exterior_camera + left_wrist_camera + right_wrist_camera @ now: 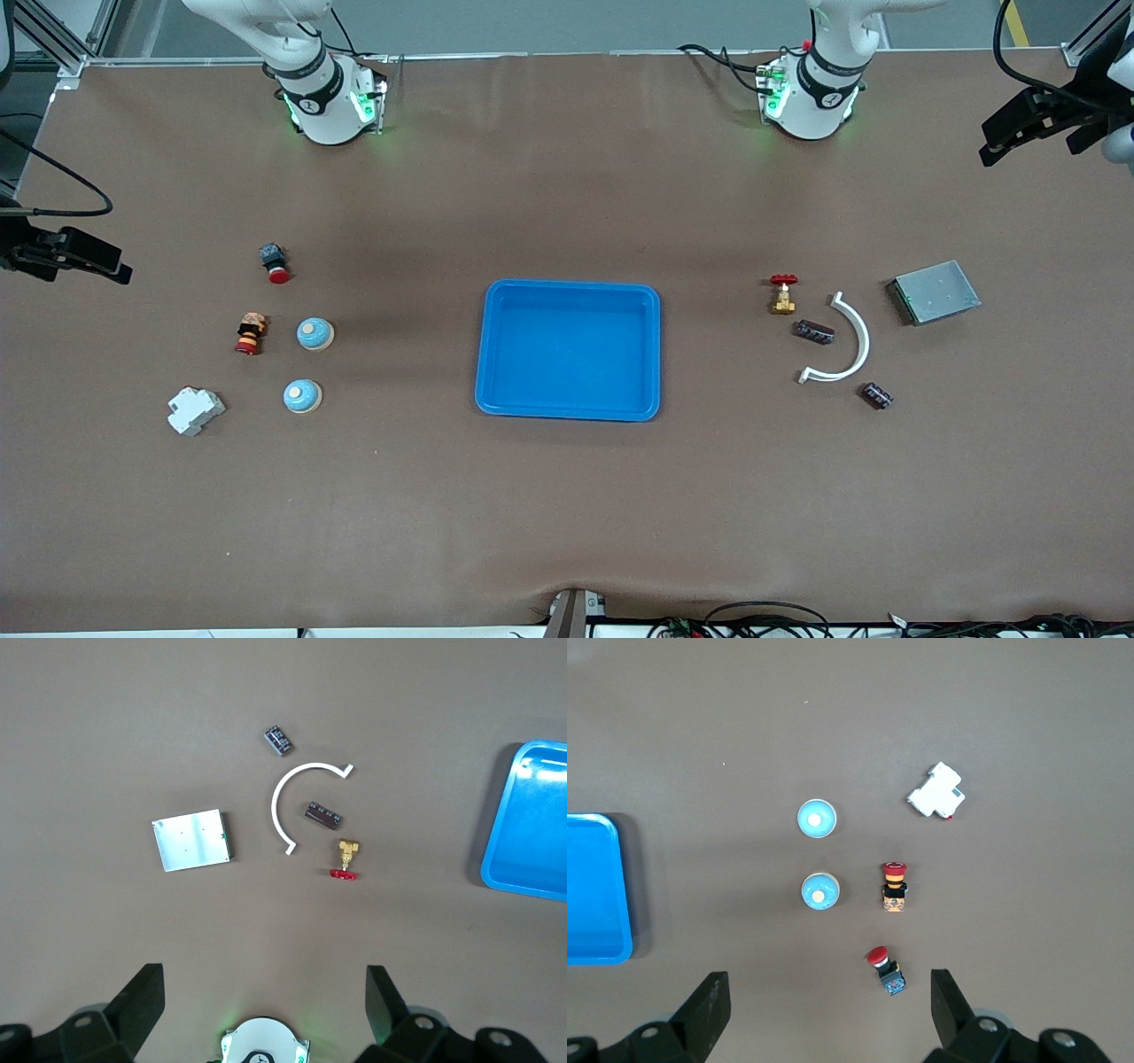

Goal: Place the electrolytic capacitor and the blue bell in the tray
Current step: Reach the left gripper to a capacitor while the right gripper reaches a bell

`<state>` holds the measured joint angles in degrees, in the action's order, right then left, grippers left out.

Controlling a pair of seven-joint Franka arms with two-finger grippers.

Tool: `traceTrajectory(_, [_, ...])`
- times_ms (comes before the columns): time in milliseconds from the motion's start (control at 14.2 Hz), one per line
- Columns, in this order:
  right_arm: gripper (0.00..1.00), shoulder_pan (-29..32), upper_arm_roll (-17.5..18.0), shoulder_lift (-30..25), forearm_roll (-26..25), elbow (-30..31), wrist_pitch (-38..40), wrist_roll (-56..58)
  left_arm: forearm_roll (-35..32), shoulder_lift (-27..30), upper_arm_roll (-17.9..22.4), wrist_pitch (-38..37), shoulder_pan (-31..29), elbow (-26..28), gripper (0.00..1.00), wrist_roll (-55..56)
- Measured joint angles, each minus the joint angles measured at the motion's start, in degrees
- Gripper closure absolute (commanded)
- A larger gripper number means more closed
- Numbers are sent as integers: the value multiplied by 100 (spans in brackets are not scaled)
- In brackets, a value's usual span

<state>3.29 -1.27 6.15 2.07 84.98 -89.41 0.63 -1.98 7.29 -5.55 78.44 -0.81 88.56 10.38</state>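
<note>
Front view, item by item: blue tray (569, 349) at the middle of the counter (567, 505), nothing in it.

Blue bells, two, toward the right arm's end: one (314, 334) beside a red-and-orange push-button (251, 333), the other (302, 396) nearer the front camera, close to a white breaker block (196, 411). Both sit upright, dome up, so no long axis matters for a grasp from above.

Electrolytic capacitors, two, toward the left arm's end: one (813, 332) inside the curve of a white arc piece (850, 341), lying on its side, long axis roughly along the counter's length; the other (877, 395) outside the arc, nearer the front camera, lying skewed.

Right gripper (824, 1005): high over the bells' end, fingers spread wide, holding nothing. Left gripper (261, 1001): high over the capacitors' end, fingers likewise spread, holding nothing.

Judgement: each arm has its own item on its side; neither needs to cross the tray.
</note>
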Motion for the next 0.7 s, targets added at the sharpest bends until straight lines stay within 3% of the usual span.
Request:
traceTrajectory(422, [0,0,1,0,0,0,-3,0,-4,-47,3,-17,-3,7,0,0])
traceTrajectory(704, [0,0,1,0,2,1,-8,0,-5,-457,5,67,-11,258,0,108])
